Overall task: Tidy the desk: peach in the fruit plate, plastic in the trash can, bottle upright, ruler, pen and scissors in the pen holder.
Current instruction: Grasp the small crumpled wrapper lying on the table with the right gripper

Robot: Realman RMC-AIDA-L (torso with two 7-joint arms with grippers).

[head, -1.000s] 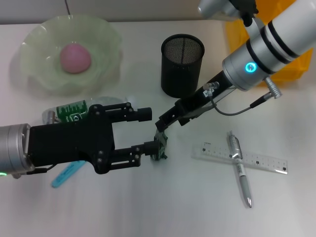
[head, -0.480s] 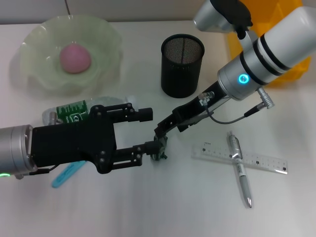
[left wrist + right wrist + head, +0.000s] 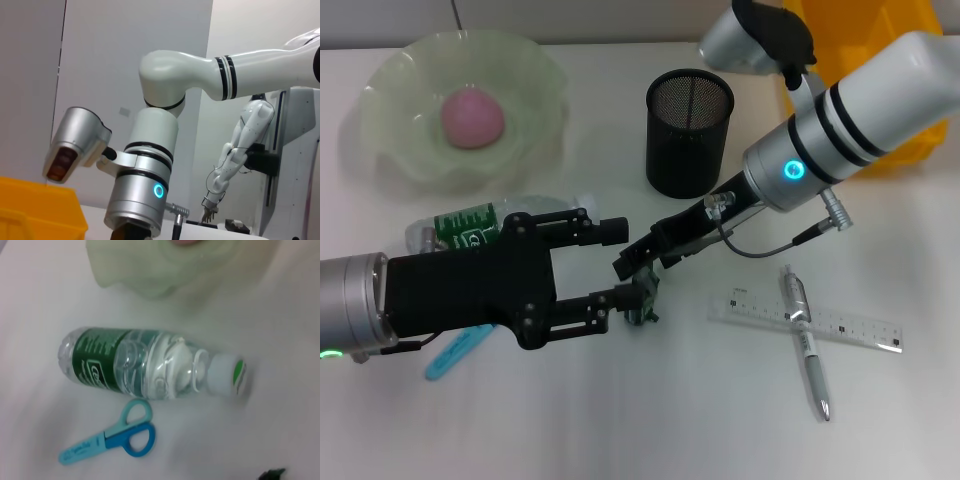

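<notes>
Plastic scrap (image 3: 642,303) on bench (image 3: 650,410) mid-front | light, crumpled, springy; pinch its bunched top | left hand (image 3: 616,264) spread beside it | right hand (image 3: 638,262) above, grip state unclear

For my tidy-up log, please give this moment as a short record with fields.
peach: in the plate
plate: far left of desk
bottle: lying on its side
scissors: flat beside the bottle
holder: upright, looks empty
pen: lying across the ruler
ruler: flat on desk
left claw: open, at desk centre
right claw: close to left claw
</notes>
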